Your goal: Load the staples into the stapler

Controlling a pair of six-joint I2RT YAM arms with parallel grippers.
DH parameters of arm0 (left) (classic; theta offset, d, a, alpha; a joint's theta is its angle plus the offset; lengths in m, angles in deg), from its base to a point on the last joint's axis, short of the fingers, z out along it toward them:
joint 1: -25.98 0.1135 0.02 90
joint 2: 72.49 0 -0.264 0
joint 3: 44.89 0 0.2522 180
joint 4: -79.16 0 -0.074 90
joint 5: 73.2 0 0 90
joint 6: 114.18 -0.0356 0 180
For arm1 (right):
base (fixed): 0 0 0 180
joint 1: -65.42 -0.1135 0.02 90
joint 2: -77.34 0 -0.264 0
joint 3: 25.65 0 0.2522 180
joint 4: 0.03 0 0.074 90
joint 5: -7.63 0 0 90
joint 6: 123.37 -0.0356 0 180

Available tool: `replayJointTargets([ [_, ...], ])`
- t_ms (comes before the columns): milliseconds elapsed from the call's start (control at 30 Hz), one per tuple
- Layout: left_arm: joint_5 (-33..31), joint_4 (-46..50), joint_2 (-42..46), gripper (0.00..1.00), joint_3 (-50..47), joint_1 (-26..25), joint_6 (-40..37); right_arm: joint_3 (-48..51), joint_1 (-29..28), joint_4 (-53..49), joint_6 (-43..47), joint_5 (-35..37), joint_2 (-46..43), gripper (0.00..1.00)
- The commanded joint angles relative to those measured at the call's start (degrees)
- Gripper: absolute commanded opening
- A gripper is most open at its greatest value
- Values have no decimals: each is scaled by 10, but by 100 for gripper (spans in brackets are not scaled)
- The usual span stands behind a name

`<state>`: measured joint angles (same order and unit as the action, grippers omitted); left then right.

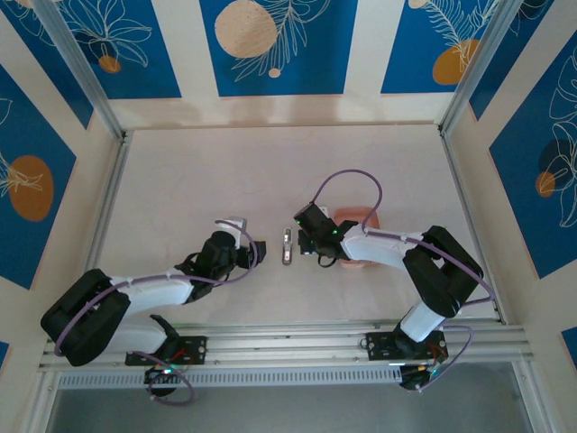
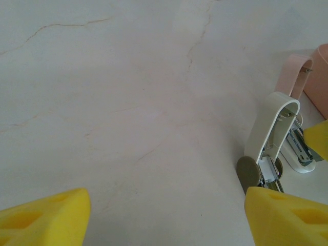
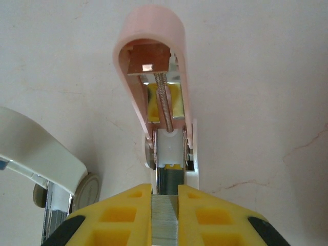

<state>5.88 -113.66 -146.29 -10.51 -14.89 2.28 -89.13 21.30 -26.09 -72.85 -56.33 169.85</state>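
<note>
The staples (image 3: 164, 225) are seen as a silvery-grey, finely lined strip. The pink stapler (image 3: 148, 23) is coloured salmon, its inner block white. The white stapler (image 2: 269, 123) is tinted off-white. Yellow is shown on the right claw (image 3: 165, 190) and left claw (image 2: 164, 200). The table (image 2: 128, 77) is marbled cream, faintly veined. The walls (image 1: 315, 54) are patterned blue with white leaves and orange discs.

We see a glossy plastic shell on the pink stapler (image 3: 148, 15), with a bright metal spring (image 3: 164, 102) inside it. Just above it the staples (image 3: 164, 220) are finely ridged silvery metal. Beside it the white stapler (image 3: 36, 148) is glossy plastic. Under it the table (image 3: 256, 77) looks matt and faintly veined.
</note>
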Motion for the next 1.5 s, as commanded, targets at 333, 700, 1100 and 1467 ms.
replayJointTargets([
  [333,8,-13,-3,78,11,5,-6,5,8,25,2,11,7,17],
  [700,7,-9,4,78,7,5,-6,29,-2,22,-10,13,3,17],
  [1100,6,-1,19,78,5,5,-5,14,-4,-13,-13,16,-41,17],
  [1467,12,21,84,78,-17,5,0,43,-80,-181,-119,29,-145,17],
])
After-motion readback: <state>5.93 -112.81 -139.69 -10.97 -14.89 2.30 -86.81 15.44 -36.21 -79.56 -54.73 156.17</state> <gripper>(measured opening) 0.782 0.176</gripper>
